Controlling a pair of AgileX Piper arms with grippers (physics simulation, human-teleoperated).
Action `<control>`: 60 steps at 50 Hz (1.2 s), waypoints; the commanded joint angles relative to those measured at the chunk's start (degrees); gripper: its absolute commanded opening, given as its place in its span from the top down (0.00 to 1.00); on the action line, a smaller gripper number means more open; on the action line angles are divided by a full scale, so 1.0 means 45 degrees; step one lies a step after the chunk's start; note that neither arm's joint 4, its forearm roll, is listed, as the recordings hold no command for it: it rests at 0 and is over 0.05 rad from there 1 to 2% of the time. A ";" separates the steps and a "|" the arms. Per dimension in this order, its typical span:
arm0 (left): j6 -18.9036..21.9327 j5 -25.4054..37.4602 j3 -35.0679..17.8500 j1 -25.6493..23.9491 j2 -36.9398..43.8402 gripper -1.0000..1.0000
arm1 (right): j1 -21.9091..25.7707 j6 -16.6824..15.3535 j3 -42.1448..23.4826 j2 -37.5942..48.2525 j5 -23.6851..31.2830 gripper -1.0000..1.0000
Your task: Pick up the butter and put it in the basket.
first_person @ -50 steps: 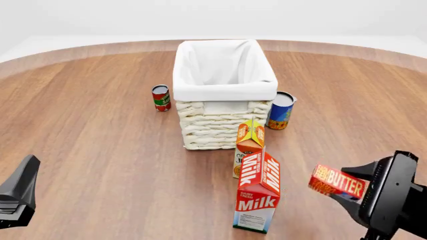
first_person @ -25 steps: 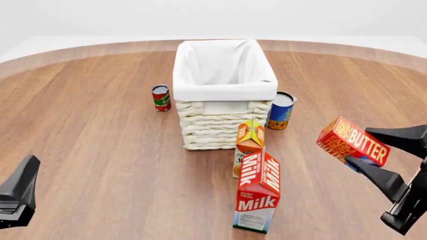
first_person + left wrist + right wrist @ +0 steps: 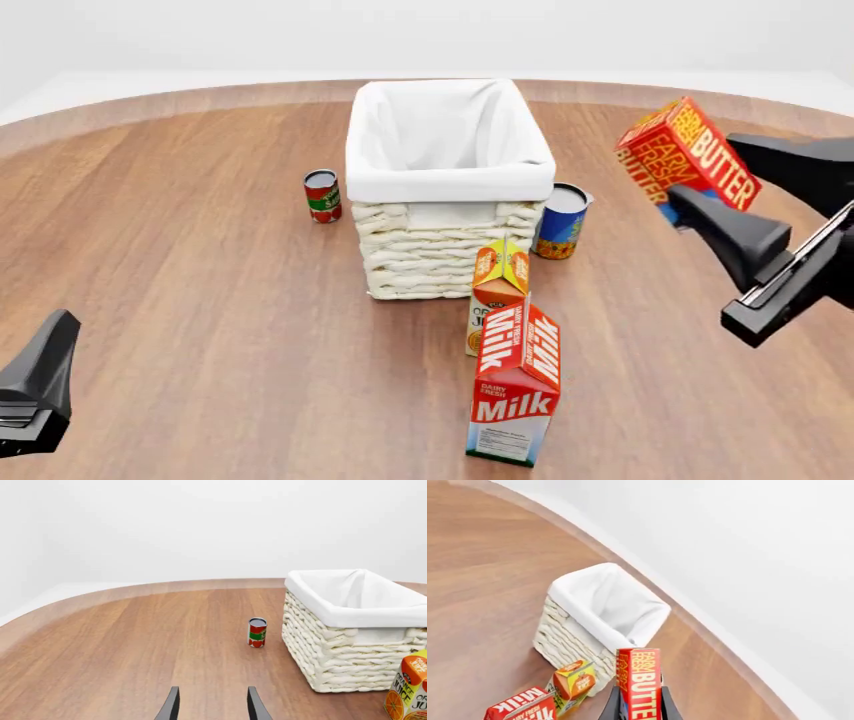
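The butter point(image 3: 689, 155), a small orange-red box with white lettering, hangs tilted in the air to the right of the basket point(image 3: 447, 215), higher than its rim. My right gripper point(image 3: 707, 180) is shut on the butter. In the right wrist view the butter point(image 3: 639, 682) stands between the fingers, with the basket point(image 3: 602, 625) beyond it. The basket's white-lined inside shows nothing in it. My left gripper point(image 3: 212, 711) stands open low at the near left, its fingers apart with nothing between them; in the front view only its dark body point(image 3: 38, 385) shows.
A Milk carton point(image 3: 517, 385) and an orange juice carton point(image 3: 499, 290) stand in front of the basket. A red can point(image 3: 322, 195) sits to the basket's left, a blue can point(image 3: 562, 221) to its right.
My right gripper has risen and moved away from me with the butter, from low beside the milk carton to above the level of the basket's rim. The left arm has not moved.
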 commanded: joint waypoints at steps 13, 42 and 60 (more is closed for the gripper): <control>0.0000 0.0000 0.0000 0.0000 0.0000 0.00 | 0.0046 0.3423 -0.1951 0.2007 -0.1671 1.00; 0.0000 0.0000 0.0000 0.0000 0.0000 0.00 | 0.2019 0.6034 -0.5231 0.4925 -0.0235 1.00; 0.0000 0.0000 0.0000 0.0000 0.0000 0.00 | 0.2797 0.5938 -0.8066 0.7486 0.0759 1.00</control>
